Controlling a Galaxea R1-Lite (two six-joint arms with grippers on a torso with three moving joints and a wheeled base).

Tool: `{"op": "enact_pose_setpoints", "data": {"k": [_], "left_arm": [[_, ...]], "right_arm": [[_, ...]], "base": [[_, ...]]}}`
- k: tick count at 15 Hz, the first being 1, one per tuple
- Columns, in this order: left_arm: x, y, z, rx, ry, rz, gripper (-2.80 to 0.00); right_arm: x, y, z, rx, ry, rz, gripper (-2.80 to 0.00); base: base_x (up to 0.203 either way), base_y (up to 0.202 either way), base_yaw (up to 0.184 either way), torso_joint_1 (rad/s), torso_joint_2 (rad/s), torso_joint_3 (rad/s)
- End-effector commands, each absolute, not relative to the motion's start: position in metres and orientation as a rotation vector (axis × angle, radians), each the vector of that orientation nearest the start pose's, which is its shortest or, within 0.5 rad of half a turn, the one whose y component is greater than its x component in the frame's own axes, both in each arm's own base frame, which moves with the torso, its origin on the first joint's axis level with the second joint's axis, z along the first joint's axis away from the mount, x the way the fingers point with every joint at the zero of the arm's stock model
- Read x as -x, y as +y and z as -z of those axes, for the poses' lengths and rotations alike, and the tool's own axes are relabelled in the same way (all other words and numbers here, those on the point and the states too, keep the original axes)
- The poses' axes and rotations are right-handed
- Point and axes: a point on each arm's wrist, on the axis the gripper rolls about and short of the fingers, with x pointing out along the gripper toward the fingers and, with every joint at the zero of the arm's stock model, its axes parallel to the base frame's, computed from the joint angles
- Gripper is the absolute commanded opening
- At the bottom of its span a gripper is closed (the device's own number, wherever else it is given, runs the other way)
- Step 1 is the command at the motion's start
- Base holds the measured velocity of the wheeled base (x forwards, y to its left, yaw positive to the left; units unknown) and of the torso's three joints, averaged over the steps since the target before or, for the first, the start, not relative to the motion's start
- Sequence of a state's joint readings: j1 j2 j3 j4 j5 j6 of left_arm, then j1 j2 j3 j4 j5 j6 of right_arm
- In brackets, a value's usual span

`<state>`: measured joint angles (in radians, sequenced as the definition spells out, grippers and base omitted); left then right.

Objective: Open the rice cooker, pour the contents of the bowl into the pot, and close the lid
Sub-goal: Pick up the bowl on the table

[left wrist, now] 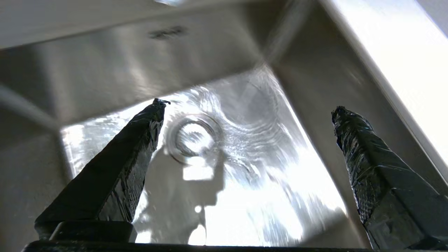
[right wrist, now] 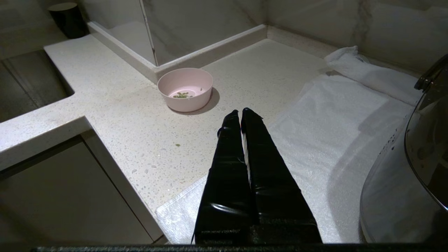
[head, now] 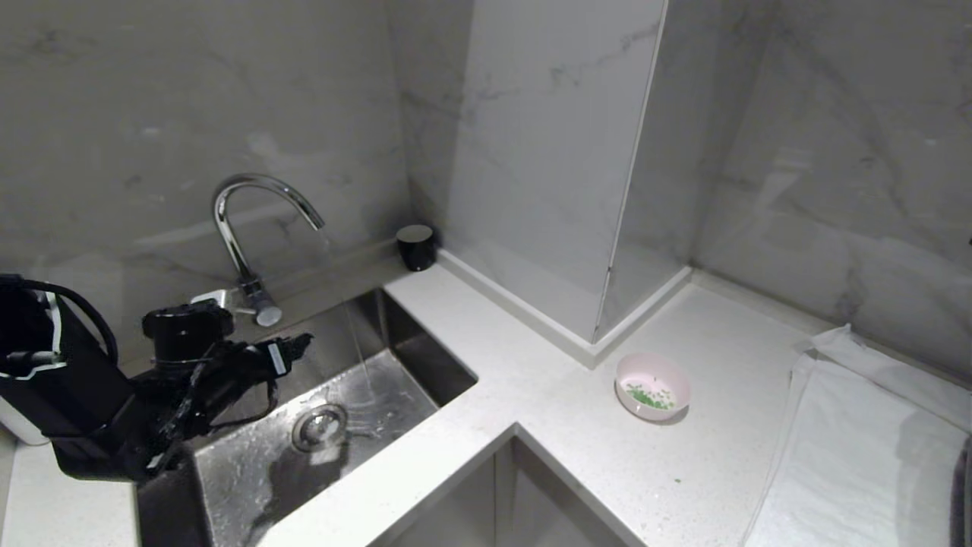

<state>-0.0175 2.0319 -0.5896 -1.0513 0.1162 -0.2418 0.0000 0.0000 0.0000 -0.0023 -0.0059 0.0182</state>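
The small pink bowl (head: 645, 371) (right wrist: 185, 102) stands on the white counter near the corner of the marble pillar. A scatter of green bits (head: 650, 396) (right wrist: 182, 94) lies inside it. The rice cooker is only partly in view. My left arm (head: 190, 372) reaches over the sink, far to the left of the bowl. The left gripper (left wrist: 249, 107) is open there, with nothing between its fingers, above the drain (left wrist: 192, 138). Over the towel's edge, short of the bowl, my right gripper (right wrist: 239, 111) is shut and empty.
Water runs from the chrome faucet (head: 243, 228) into the steel sink (head: 429, 353). A black cup (head: 417, 247) stands in the back corner. A white towel (head: 858, 441) (right wrist: 332, 133) covers the counter's right side, with the rice cooker on it. One stray green bit (right wrist: 177, 145) lies on the counter.
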Motion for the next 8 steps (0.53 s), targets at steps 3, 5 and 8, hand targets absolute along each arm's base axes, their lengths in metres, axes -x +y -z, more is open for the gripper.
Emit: {"op": "enact_pose_setpoints", "data": {"k": [3, 5, 8], "left_arm": [[-0.284, -0.029, -0.090, 0.190, 0.326, 0.004, 0.00], [-0.263, -0.036, -0.096, 0.187, 0.306, 0.051, 0.00], [-0.227, -0.035, -0.113, 0.197, 0.256, 0.117, 0.00]], "right_arm": [[0.023, 0.000, -0.076, -0.018, -0.005, 0.006, -2.80], [0.023, 0.000, -0.076, -0.018, -0.005, 0.006, -2.80], [0.023, 0.000, -0.076, -0.018, -0.003, 0.006, -2.80]], "base": [[0.000, 0.000, 0.000, 0.000, 0.00, 0.000], [0.000, 0.000, 0.000, 0.000, 0.00, 0.000], [0.000, 0.000, 0.000, 0.000, 0.00, 0.000]]}}
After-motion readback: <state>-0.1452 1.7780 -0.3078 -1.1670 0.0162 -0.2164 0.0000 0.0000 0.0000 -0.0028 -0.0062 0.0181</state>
